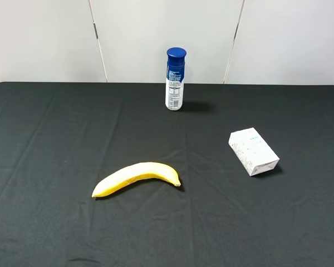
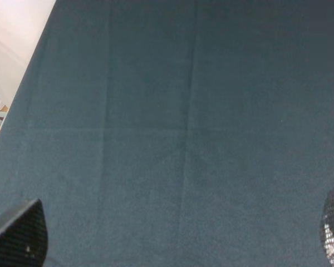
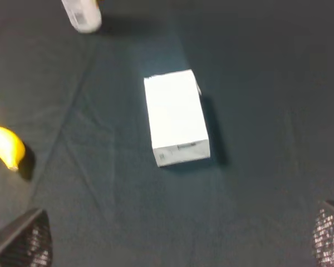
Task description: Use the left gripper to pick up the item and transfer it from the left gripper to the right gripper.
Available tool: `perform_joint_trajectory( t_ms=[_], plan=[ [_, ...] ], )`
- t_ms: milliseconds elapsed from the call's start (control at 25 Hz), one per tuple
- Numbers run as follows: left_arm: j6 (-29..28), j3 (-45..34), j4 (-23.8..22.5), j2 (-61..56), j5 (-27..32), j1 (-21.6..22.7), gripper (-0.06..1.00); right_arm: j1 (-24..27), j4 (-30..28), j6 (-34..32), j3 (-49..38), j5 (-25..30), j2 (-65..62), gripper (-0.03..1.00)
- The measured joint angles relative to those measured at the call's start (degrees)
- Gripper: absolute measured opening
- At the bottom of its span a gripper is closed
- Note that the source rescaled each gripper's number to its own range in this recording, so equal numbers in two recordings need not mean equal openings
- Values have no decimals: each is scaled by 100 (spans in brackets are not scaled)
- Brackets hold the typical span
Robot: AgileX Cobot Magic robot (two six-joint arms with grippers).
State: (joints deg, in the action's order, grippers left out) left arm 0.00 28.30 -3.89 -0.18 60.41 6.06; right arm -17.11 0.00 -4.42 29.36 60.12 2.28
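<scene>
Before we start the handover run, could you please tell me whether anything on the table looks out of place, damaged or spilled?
Nothing stands out. The carton lies flat and undamaged on the black cloth, set at an angle to the table edge, the spray can stands upright at the back, and the banana lies intact. No spills are visible.

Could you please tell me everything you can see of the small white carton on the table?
The carton is a small white rectangular box, apparently cardboard, with faint fine print on its faces. It looks closed and undamaged. It lies flat on its broad side on the black cloth, angled to the table edge, on the right side, apart from the banana and spray can. Only the cloth touches it; no claw is near.
</scene>
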Motion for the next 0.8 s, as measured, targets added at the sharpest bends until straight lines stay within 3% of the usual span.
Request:
perform_joint_trajectory(
  t_ms=[800],
  plan=[
    [0,0,0,0,0,0,98,168,127,195,-110,-131,-245,100]
  ],
)
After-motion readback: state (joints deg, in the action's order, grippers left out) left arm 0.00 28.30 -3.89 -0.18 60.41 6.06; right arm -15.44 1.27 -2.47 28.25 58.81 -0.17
